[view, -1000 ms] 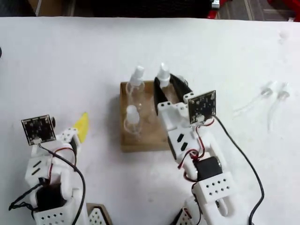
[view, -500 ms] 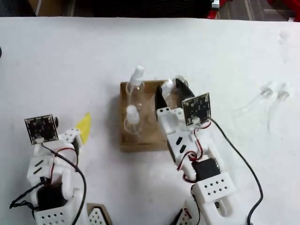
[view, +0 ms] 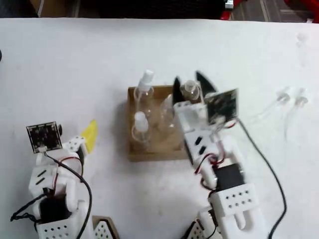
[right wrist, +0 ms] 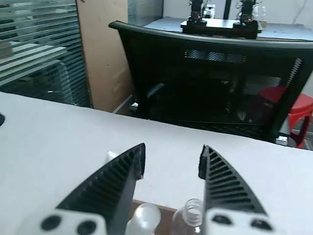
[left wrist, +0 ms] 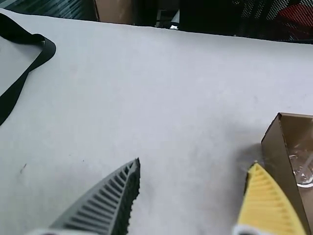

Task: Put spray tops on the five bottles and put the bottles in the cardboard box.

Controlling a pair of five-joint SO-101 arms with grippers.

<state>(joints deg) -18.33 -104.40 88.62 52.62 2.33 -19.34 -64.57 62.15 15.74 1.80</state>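
Cardboard box (view: 149, 153) sits mid-table, and on my high view I count two bottles with white spray tops standing along its left side, one at the far corner (view: 144, 92) and one nearer the arms (view: 140, 127). A third clear bottle (view: 167, 108) stands in the middle of the box. My right gripper (view: 190, 82) hangs over the far right corner with its black fingers spread and holding nothing; an open-necked bottle (view: 191, 91) stands between them, untouched, inside the box wall. My left gripper (left wrist: 195, 164) is also released, low over the white table (view: 75, 59) just left of the box. Two loose spray tops (view: 288, 94) lie well off to the right.
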